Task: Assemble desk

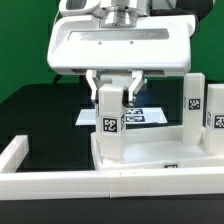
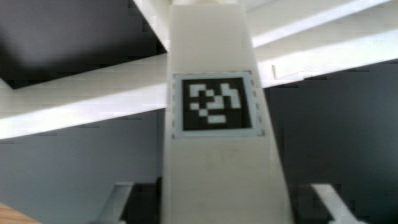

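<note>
A white square-section leg (image 1: 108, 125) with a black-and-white tag stands upright at the corner of the white tabletop panel (image 1: 160, 152) on the exterior view's left. My gripper (image 1: 112, 97) hangs straight above it, its fingers straddling the leg's top end. In the wrist view the leg (image 2: 217, 100) fills the middle. The two fingers (image 2: 132, 202) stand to either side of it, and the gripper (image 2: 231, 205) is closed on it, clamping. Two more tagged legs (image 1: 193, 105) (image 1: 215, 118) stand upright on the exterior view's right.
The marker board (image 1: 145, 116) lies flat on the black table behind the tabletop. A long low white border wall (image 1: 60, 182) runs along the front and turns back on the exterior view's left (image 1: 14, 152).
</note>
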`<state>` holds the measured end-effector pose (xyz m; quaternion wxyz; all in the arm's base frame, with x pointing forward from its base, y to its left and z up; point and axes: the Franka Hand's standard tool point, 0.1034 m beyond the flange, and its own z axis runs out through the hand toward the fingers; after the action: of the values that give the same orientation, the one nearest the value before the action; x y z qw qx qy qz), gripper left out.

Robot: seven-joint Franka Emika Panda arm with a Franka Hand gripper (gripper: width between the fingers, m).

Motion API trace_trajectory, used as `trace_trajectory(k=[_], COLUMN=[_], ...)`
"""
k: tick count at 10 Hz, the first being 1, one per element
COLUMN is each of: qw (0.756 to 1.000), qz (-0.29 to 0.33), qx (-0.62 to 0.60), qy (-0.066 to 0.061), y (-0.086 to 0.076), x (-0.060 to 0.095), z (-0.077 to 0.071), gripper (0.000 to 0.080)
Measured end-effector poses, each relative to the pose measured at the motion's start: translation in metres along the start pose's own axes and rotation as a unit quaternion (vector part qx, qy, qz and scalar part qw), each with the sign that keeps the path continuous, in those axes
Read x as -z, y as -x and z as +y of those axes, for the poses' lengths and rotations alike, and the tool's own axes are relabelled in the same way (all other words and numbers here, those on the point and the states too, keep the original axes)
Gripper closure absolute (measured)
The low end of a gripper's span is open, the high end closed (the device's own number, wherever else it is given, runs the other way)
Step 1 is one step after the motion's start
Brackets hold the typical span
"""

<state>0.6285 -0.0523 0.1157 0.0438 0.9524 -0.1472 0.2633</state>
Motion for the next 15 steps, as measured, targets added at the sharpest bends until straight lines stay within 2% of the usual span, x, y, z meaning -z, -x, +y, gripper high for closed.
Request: trace_trajectory(k=[1, 3, 4, 8, 10, 11, 13, 14, 15], qw=[1.0, 1.0, 1.0, 1.0, 1.0, 0.999, 0.998, 0.992, 0.986], qz=[0.0, 0.0, 0.0, 0.0, -0.016, -0.042, -0.058, -0.122, -0.159], qx=[0.0, 0.0, 0.0, 0.0, -0.003, -0.006, -0.018, -0.034, -0.04], qy=[0.0, 0.0, 0.0, 0.0, -0.008, -0.013, -0.009, -0.017, -0.022], y=[0.0, 0.0, 0.0, 0.0, -0.003, -0.006, -0.01, -0.003, -0.008], x=[0.0, 0.0, 0.0, 0.0, 0.005, 0.007, 0.0, -0.002, -0.003], z=[0.0, 0.0, 0.0, 0.0, -0.004, -0.002, 0.012, 0.009, 0.011], gripper=[0.0511, 0.0197, 0.0163, 0.015, 0.015, 0.015, 0.015, 0.015, 0.015])
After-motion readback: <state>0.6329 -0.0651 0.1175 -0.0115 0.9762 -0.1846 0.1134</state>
